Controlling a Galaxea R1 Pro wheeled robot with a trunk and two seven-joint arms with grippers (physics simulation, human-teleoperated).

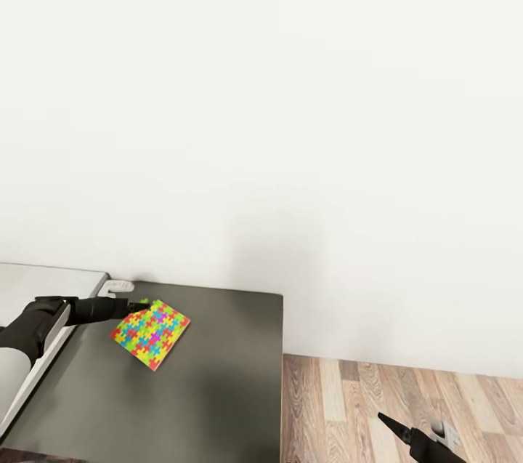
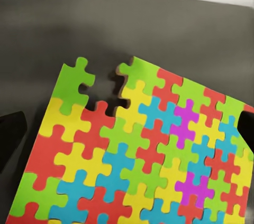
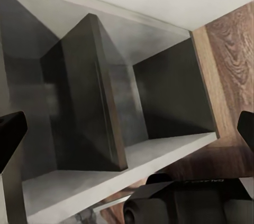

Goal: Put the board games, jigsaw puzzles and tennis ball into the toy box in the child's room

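White wall fills background above dark grey flat top. Thin bright multicoloured jigsaw board flat on dark top, left tool at its corner, jaws open. Right tool open, empty. Step: reaching for puzzle; next needs toy box found, not visible.

Dark top mostly free, jigsaw puzzle on it (wall behind)

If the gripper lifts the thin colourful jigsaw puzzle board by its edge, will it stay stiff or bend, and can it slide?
The thin multicoloured jigsaw puzzle board looks flat and probably light. If held at one edge by the left gripper, it may sag or shed pieces; one piece is already missing. On the smooth dark tabletop it would likely slide, not roll.
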